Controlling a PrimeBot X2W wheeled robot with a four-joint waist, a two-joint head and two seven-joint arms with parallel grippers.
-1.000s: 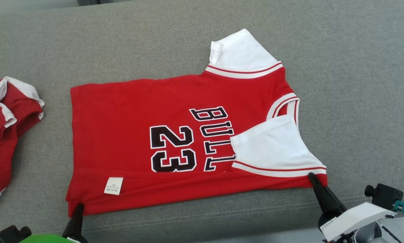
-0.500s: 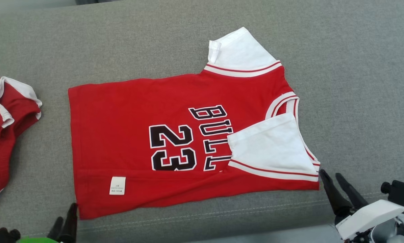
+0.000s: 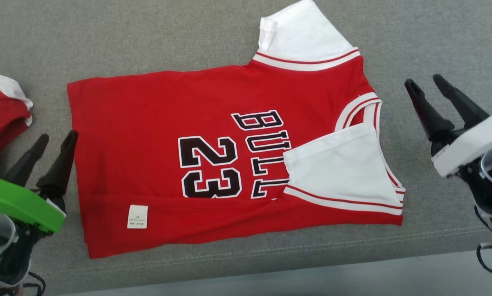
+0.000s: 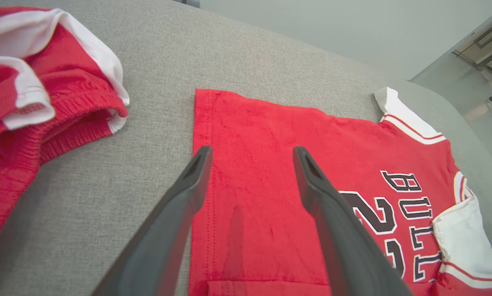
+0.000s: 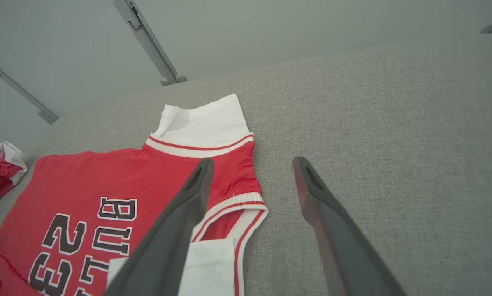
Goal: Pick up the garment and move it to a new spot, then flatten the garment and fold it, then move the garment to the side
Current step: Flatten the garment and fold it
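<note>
jersey one, crumpled garment one, left end effector, right end effector, two

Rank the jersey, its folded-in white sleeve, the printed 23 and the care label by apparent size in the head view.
Largest to smallest:
1. red jersey
2. folded-in white sleeve
3. printed 23, somewhat smaller than that sleeve
4. care label, by far the smallest
All lie flat together, so nearness hardly skews this.

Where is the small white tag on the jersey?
In the head view, the white tag lies on the jersey, toward its lower-left corner, below the 23.
</note>
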